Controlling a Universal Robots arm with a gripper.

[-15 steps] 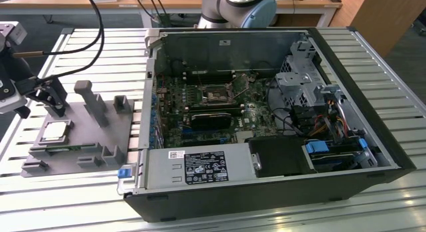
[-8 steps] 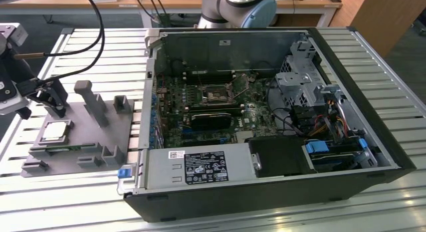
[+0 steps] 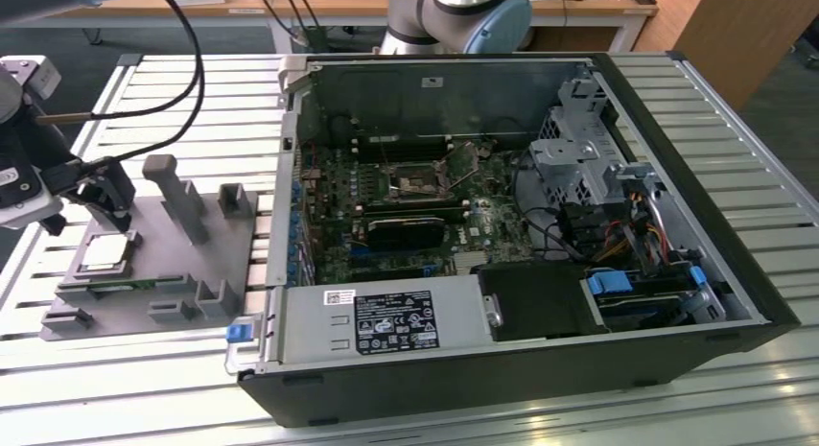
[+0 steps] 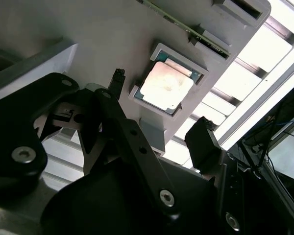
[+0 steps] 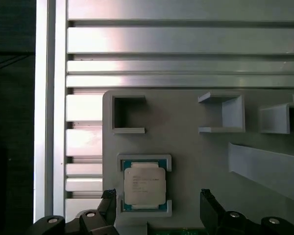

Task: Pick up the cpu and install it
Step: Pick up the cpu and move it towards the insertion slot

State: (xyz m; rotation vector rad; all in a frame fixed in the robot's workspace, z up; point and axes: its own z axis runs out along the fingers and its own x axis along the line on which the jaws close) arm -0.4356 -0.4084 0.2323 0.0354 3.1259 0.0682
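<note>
The cpu (image 3: 105,252) (image 4: 166,85) (image 5: 144,186) is a small square chip with a silvery top. It lies flat in a framed recess of the grey tray (image 3: 167,273) (image 5: 186,147) on the exterior view's left. My gripper (image 3: 87,216) (image 4: 159,110) (image 5: 157,208) hovers just above it, open. Its black fingers (image 5: 208,208) stand on either side of the chip without touching it, and nothing is held. The motherboard socket (image 3: 416,182) sits inside the open computer case (image 3: 512,225).
The tray carries several upright grey posts and brackets (image 3: 179,201) close to my gripper. A green memory stick (image 3: 122,285) lies in a tray slot. The case holds cables, a drive cage (image 3: 582,158) and a power supply (image 3: 384,326). Everything rests on a slatted metal table (image 3: 716,101).
</note>
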